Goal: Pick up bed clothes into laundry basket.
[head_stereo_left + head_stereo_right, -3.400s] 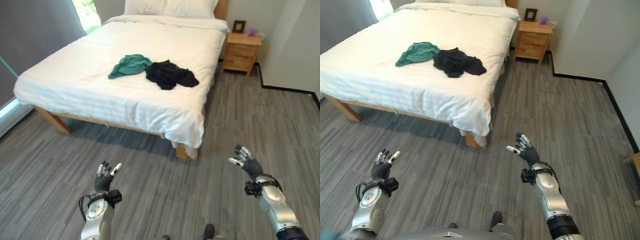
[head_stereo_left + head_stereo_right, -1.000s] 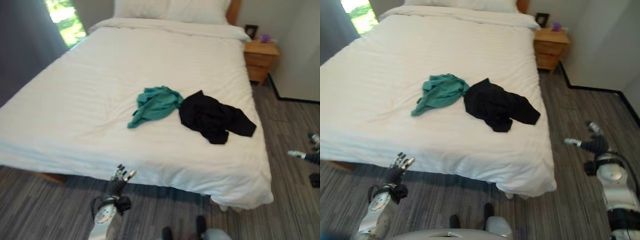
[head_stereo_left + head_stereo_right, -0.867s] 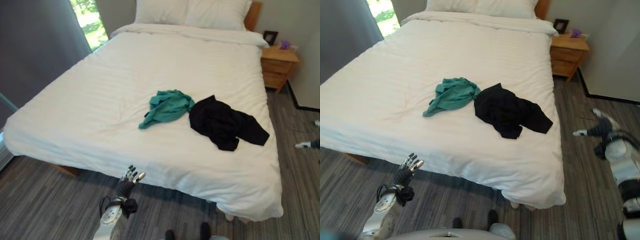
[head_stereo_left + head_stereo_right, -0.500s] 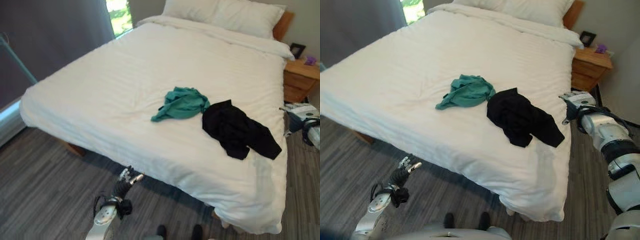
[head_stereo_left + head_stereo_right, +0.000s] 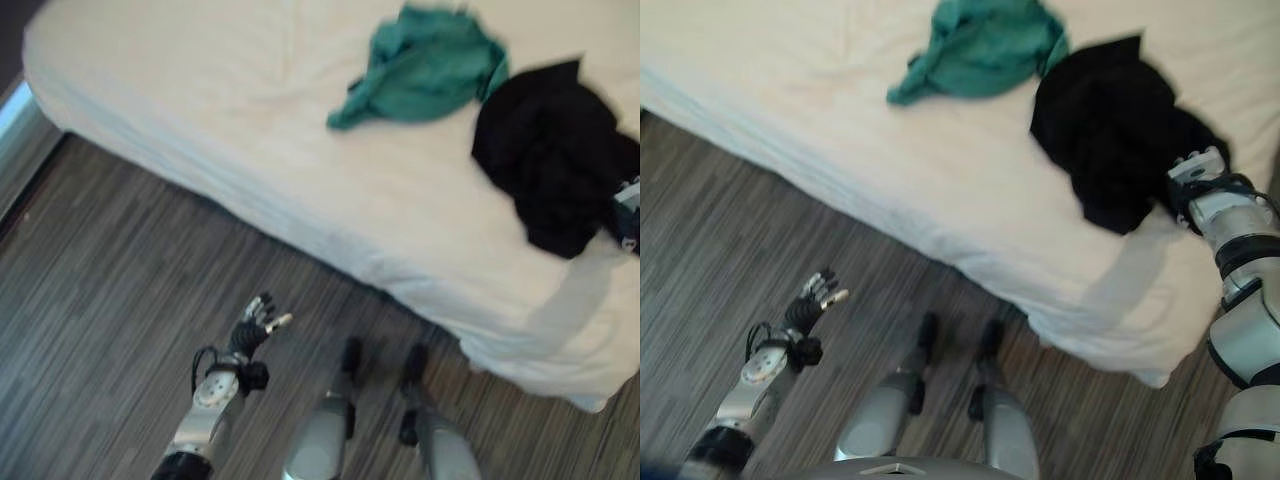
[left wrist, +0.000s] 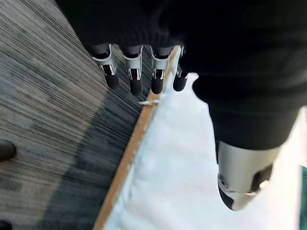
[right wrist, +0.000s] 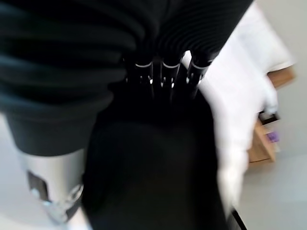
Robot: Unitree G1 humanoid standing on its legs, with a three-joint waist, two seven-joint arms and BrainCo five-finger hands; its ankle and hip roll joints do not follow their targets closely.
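Right eye view: black garment (image 5: 1110,130) lying near the bed (image 5: 840,130) edge, touching a green garment (image 5: 985,45). Right hand (image 7: 163,76) reaching onto the black garment, fingers extended over it, grip impossible to tell. Left hand (image 5: 812,300) hanging over the floor (image 5: 730,240), fingers spread apart, holding nothing.

silver-grey arms; left hand (image 5: 252,322), right hand (image 7: 163,72): silver dark-tipped fingers, dark ribbed covers.

Right robot hand (image 5: 1196,168) fingertips over black garment (image 5: 1110,120)
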